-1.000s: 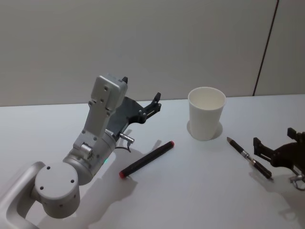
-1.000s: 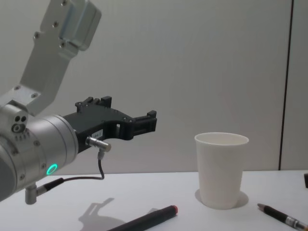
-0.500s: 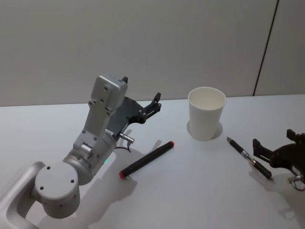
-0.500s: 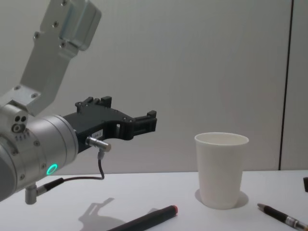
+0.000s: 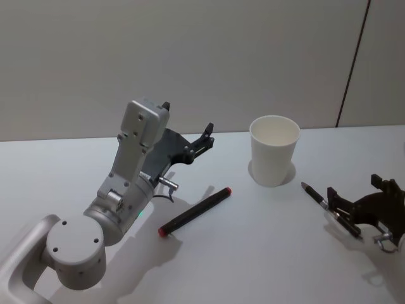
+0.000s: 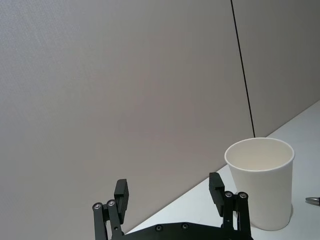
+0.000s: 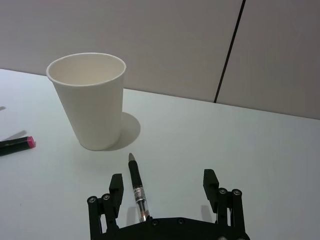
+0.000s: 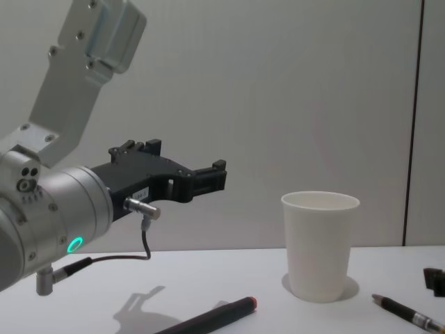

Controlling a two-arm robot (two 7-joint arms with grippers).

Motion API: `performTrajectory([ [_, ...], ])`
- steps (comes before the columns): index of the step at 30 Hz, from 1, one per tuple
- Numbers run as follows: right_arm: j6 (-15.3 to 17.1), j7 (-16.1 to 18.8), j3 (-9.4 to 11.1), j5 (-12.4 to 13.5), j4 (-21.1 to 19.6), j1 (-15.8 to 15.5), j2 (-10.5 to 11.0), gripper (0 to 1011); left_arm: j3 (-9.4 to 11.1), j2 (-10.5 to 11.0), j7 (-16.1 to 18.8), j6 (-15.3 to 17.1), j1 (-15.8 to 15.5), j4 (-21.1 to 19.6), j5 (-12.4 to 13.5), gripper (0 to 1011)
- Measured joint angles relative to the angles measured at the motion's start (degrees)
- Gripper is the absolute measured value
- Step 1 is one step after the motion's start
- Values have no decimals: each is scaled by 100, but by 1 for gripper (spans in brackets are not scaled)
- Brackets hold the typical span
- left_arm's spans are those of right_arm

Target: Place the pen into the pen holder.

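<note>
Head view: slim dark pen (image 5: 330, 209) lies flat on the smooth white desk (image 5: 253, 253), near the tapered white paper cup (image 5: 274, 152). Right tool (image 7: 163, 179) is spread wide, its fingers either side of the pen. Left tool (image 6: 169, 185) hangs raised, also wide, beyond a round black marker (image 5: 194, 211).

A plain white counter (image 5: 266, 266) lies under the right tool (image 7: 163, 179), matte and evenly lit, with soft shadows on it. Beyond the tool a flat grey-beige wall (image 5: 190, 57) rises from the counter's far edge. A thin dark vertical seam (image 5: 352, 63) divides its panels.
</note>
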Motion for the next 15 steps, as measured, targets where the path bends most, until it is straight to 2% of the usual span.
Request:
performTrajectory([
  [15,49,112,-88,-185,303,169,-186,1001,0,0,0,0,0,0,0,1001],
])
